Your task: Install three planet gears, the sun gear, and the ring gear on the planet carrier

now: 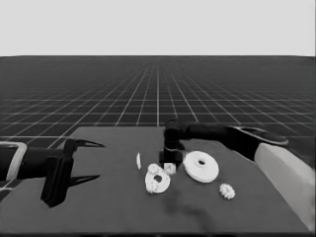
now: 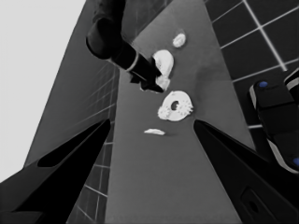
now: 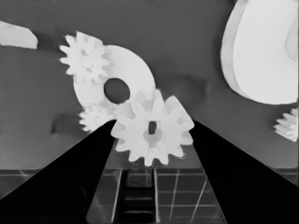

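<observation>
Here your right claw (image 3: 152, 133) clamps a small white toothed planet gear (image 3: 153, 127) beside the flat white washer-like planet carrier (image 3: 122, 74), ready for seating; your left claw (image 1: 86, 160) waits spread apart.

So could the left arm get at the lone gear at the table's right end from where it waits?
Probably not easily. The left gripper waits at the table's left end, and the gear lies at the far right, past the smaller round part and the right gripper holding another gear.
</observation>
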### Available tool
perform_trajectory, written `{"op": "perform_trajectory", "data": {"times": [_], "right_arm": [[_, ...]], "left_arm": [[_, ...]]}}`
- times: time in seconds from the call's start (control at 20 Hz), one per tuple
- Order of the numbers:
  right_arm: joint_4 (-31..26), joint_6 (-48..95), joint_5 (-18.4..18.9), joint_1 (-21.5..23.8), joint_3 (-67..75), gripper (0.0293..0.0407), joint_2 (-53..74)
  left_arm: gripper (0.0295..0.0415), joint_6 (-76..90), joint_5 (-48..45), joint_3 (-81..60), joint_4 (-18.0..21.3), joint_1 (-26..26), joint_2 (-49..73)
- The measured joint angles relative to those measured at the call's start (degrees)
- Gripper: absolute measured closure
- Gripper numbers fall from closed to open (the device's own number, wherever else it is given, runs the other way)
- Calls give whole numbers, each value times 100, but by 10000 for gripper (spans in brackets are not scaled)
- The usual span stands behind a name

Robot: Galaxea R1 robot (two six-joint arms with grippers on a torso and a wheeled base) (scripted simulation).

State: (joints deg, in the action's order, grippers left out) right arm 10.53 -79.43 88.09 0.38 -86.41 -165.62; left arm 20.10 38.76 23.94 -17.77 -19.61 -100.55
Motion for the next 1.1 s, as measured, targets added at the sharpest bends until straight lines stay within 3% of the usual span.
{"op": "perform_trajectory", "data": {"times": [0.2,0.3,0.4,0.7,0.8,0.85,1.1], "right_arm": [[-8,86,-14,-1,-214,387,-126],[562,290,-187,-594,-547,387,-219],[744,393,-273,-801,-725,387,-269],[832,446,-322,-890,-821,388,-298],[835,448,-324,-892,-823,328,-299],[836,448,-325,-892,-824,319,-299],[836,448,-325,-892,-825,315,-299]], "left_arm": [[326,0,0,0,0,0,0],[326,0,0,0,0,0,0],[326,0,0,0,0,0,0],[326,0,0,0,0,0,0],[326,0,0,0,0,0,0],[326,0,0,0,0,0,0],[326,0,0,0,0,0,0]]}}
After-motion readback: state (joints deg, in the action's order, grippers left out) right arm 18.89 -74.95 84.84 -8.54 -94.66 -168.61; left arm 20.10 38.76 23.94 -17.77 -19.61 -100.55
